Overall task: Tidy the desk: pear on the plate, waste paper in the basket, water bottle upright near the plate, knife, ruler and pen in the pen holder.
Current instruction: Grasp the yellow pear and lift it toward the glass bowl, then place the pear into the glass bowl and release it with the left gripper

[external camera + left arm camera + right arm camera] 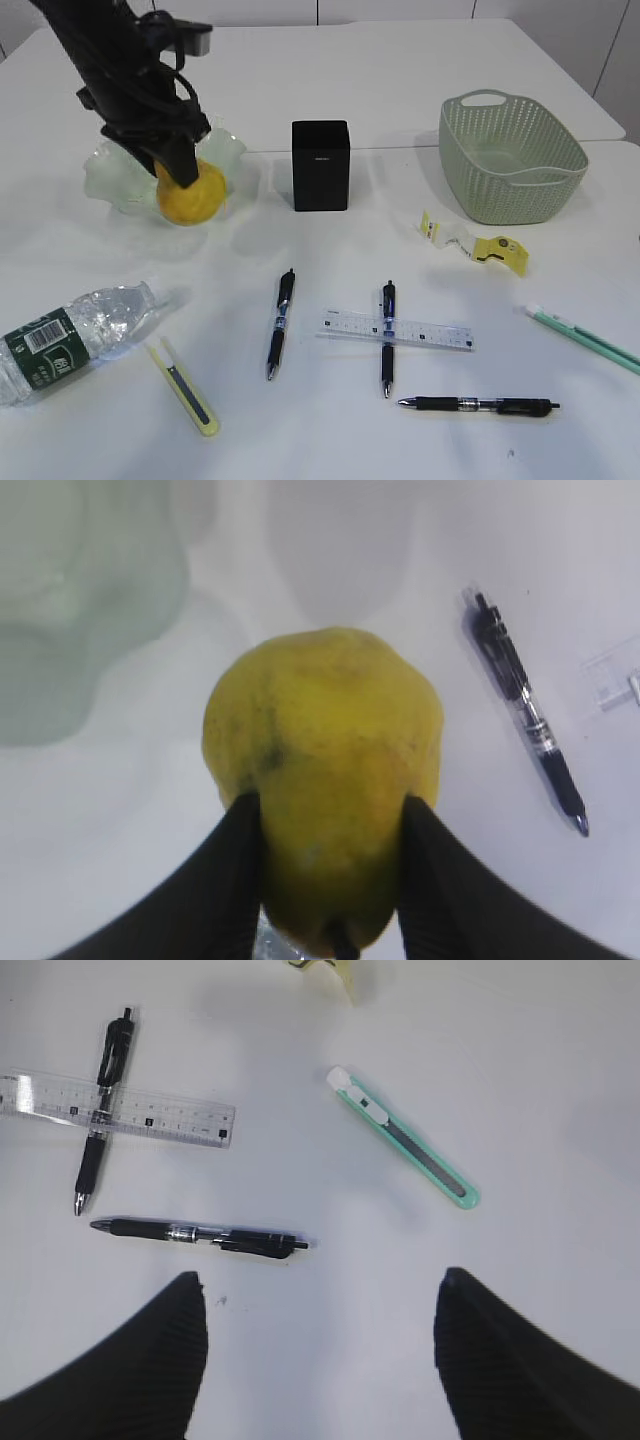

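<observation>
Pear [322, 780]: firm, smooth, rounded, likely slippery; being clamped across its middle by left gripper [330, 825], near table's far-left corner, beside plate [108, 180].

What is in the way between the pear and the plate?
Nothing visible. The left pincer holds the pear right at the plate's front edge, with no object between them.

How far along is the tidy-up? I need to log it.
Nothing looks finished. In hand: the left claw grips the pear at the plate. Left: bottle lying down, paper outside the basket, pens, ruler and knives on the table.
</observation>
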Controlling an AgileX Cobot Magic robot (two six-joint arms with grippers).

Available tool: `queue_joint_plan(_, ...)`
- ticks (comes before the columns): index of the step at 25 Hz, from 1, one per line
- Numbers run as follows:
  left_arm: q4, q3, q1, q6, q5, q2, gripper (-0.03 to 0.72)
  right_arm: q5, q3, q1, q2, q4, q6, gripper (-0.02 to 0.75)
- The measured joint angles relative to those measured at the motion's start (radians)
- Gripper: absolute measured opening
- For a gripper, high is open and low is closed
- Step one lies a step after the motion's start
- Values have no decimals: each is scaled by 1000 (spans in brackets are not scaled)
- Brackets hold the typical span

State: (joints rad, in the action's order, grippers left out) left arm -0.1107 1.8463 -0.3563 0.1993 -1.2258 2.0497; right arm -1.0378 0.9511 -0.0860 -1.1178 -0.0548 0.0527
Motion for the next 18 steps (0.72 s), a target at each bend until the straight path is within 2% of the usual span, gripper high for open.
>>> queue_joint_plan(10, 71, 223, 0, -42, -15, -10, 265, 15, 0, 0, 0, -12, 0, 551)
queue_joint_plan(18, 192, 294, 0, -114, -7, -10, 265, 24, 0, 0, 0, -20, 0, 551)
